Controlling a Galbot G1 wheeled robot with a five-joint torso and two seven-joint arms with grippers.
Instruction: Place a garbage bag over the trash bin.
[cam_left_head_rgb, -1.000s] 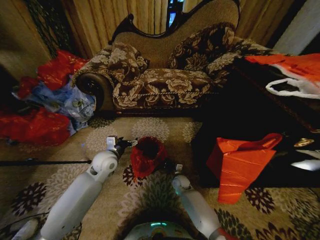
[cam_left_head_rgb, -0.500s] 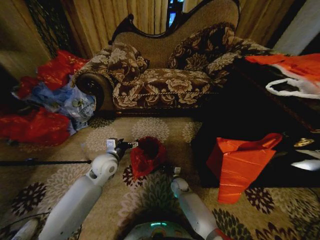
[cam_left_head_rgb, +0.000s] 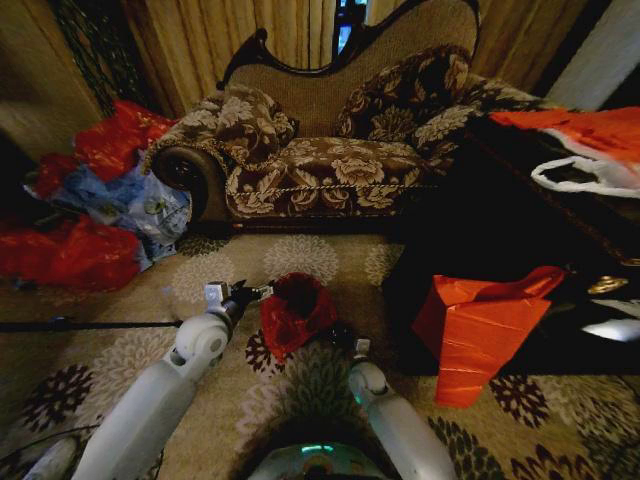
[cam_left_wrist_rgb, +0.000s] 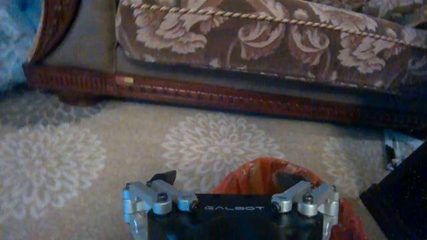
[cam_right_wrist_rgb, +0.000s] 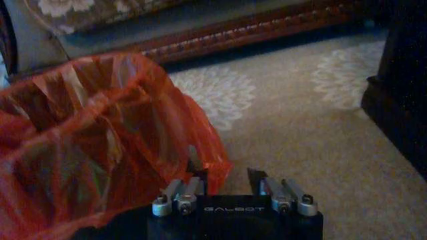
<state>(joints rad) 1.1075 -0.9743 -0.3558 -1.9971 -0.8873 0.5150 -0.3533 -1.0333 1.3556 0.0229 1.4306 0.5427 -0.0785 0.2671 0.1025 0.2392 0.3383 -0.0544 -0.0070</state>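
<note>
Since a second ago the left gripper (cam_left_head_rgb: 240, 292) has eased toward 7 o'clock; jaws open at the garbage bag (cam_left_head_rgb: 296, 312). The right gripper (cam_right_wrist_rgb: 230, 176), jaws open, is by the bag's side. Bag on carpet (cam_left_head_rgb: 300, 255) at centre: light, limp, slippery; pinch the rim.
</note>
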